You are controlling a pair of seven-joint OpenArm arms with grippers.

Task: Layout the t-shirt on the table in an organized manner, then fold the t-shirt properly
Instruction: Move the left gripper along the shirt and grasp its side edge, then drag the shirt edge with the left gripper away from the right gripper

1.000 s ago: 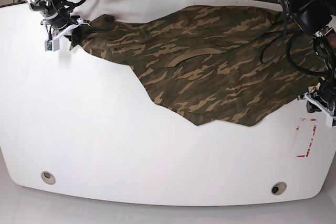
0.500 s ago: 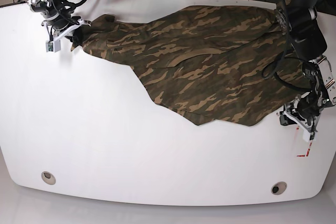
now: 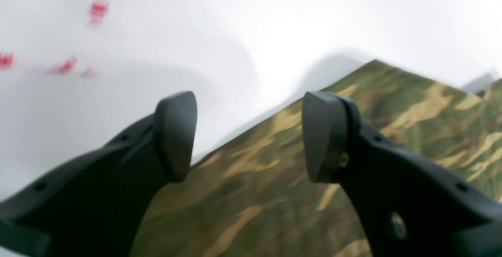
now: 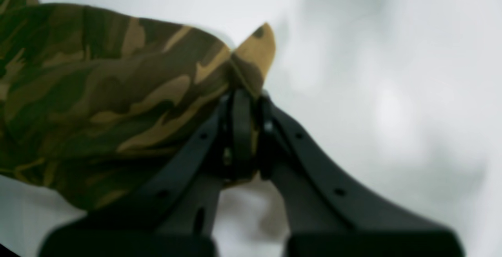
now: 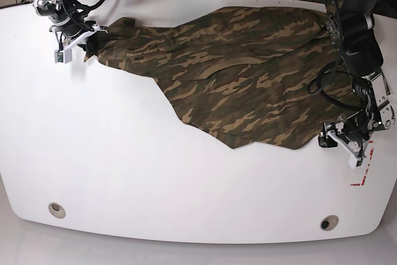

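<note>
The camouflage t-shirt (image 5: 248,79) lies spread across the far half of the white table (image 5: 124,172), its lower edge sagging to a point near the middle. At the far left my right gripper (image 5: 85,38) is shut on a corner of the cloth; the right wrist view shows the t-shirt (image 4: 98,92) pinched between the right gripper (image 4: 245,104) fingers, lifted off the table (image 4: 392,92). On the right my left gripper (image 5: 336,144) hovers at the shirt's lower right edge. In the left wrist view the left gripper (image 3: 247,135) stands open over the t-shirt (image 3: 255,194) hem, holding nothing.
A red-and-white tape mark (image 5: 363,166) sits just right of my left gripper, blurred in the left wrist view as the tape mark (image 3: 98,10). Two grommet holes (image 5: 56,209) (image 5: 329,222) lie near the front edge. Cables and dark arm links crowd the far right.
My left gripper has swung in from the table's right edge toward the shirt's lower right hem and opened partway. My right gripper stays put, still pinching the cloth.
</note>
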